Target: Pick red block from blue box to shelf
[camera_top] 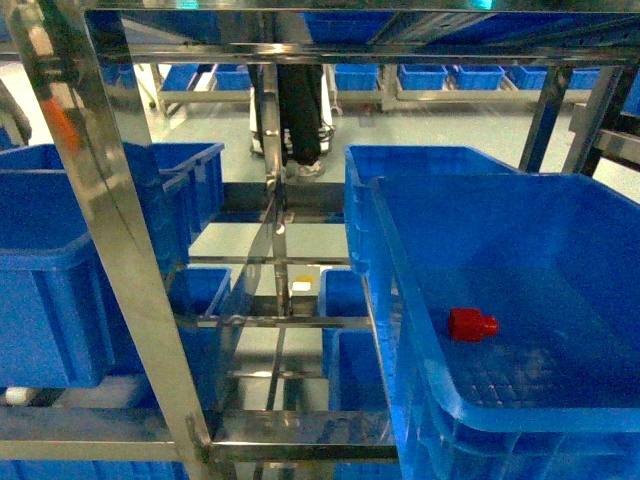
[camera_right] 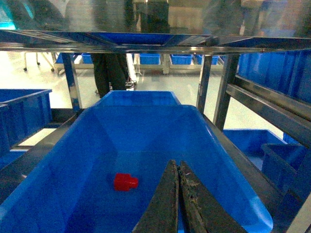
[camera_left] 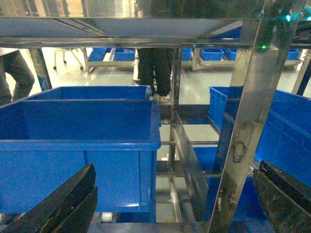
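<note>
The red block (camera_top: 472, 324) lies on its side on the floor of the blue box (camera_top: 500, 230), which sits on the right of the steel shelf (camera_top: 110, 250). Neither gripper shows in the head view. In the right wrist view my right gripper (camera_right: 175, 163) is shut on nothing and hangs over the blue box (camera_right: 146, 131), with the red block (camera_right: 126, 182) to the left of its fingers. In the left wrist view my left gripper (camera_left: 176, 167) is open, its black fingers (camera_left: 73, 199) spread wide before a shelf post (camera_left: 243, 121).
A deep blue crate (camera_left: 82, 141) fills the shelf's left side, with more crates (camera_top: 200, 290) on the tiers below. A person's dark legs (camera_top: 298, 110) stand behind the shelf, and another person (camera_left: 14, 73) stands at far left. A steel tier (camera_right: 146, 43) runs close overhead.
</note>
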